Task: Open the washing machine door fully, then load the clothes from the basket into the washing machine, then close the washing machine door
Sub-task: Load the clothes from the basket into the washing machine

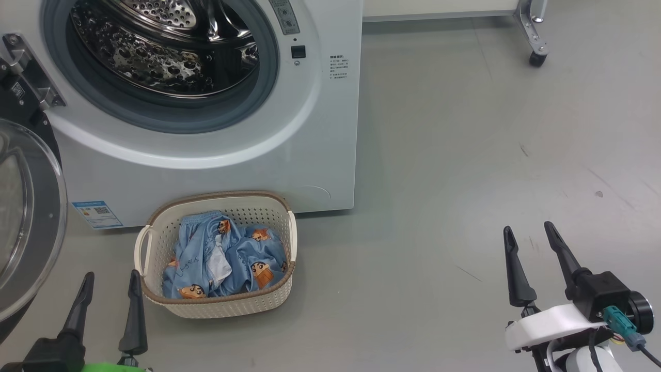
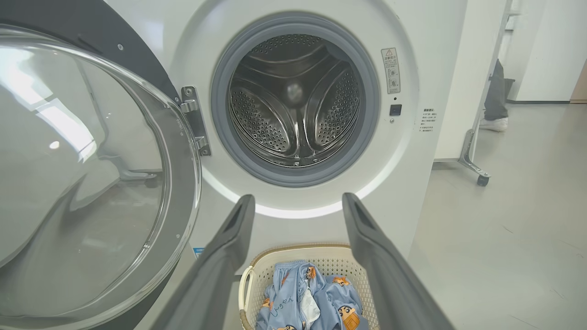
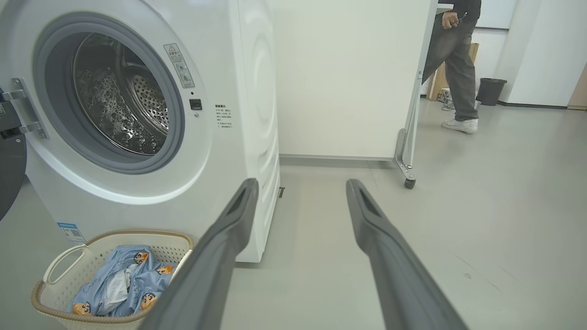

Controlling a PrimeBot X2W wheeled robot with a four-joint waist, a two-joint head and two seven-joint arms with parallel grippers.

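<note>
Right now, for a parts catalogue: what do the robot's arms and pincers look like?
Each pincer has two long, dark, tapering fingers. The right pincer sits on a black block above a white wrist shell, with a teal connector and dark cable. The left pincer has a bright green part at its base.

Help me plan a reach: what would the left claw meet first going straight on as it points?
Probably the white front of the washing machine, just below its opening, passing over the basket; depth is uncertain.

Clothes (image 1: 227,256) light blue, cartoon-face print; basket (image 1: 155,243) cream, perforated, brown rim; washing machine (image 1: 217,170) white.
</note>
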